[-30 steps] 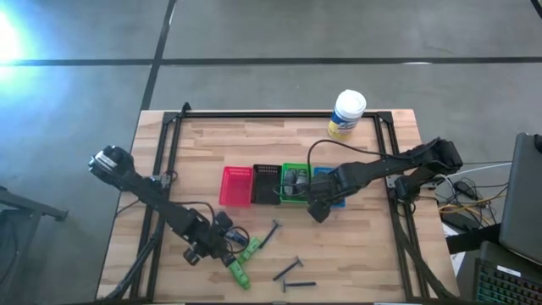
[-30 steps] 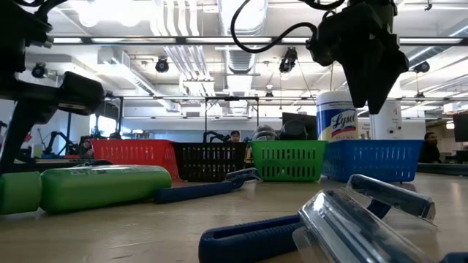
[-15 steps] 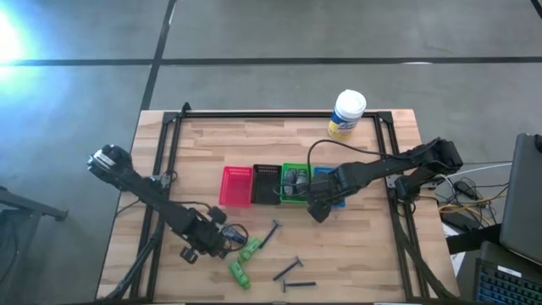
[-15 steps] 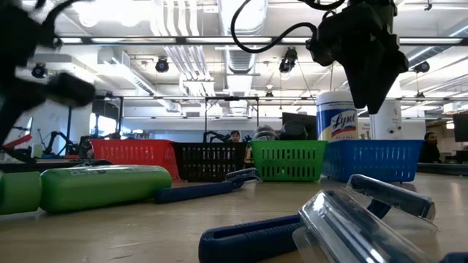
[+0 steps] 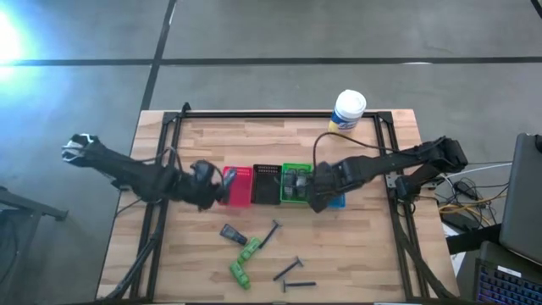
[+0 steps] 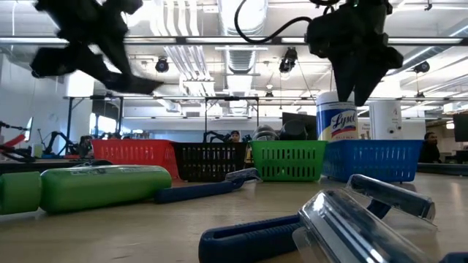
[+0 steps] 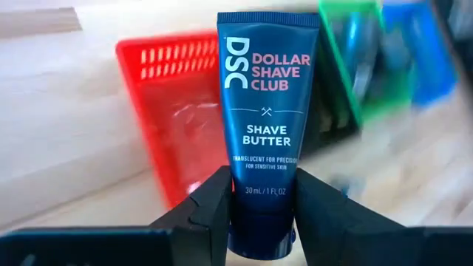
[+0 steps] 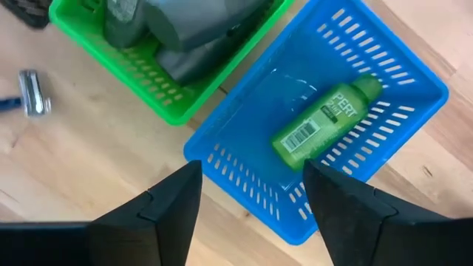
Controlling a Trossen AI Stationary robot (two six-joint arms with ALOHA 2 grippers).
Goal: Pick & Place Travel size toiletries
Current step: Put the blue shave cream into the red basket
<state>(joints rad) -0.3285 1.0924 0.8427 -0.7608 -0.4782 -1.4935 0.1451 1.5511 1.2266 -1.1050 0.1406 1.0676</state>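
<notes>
Left gripper (image 7: 259, 210) clenching dark blue shave-butter tube (image 7: 267, 111), red bin (image 7: 174, 118) lying just beyond | right gripper (image 8: 247, 203) hanging released over blue bin (image 8: 244, 185) holding green bottle (image 8: 325, 122)

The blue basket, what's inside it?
The blue basket holds one green bottle with a barcode label, lying on its side. The right hand hovers open above the basket's near edge and covers part of that edge, so anything there is hidden.
</notes>
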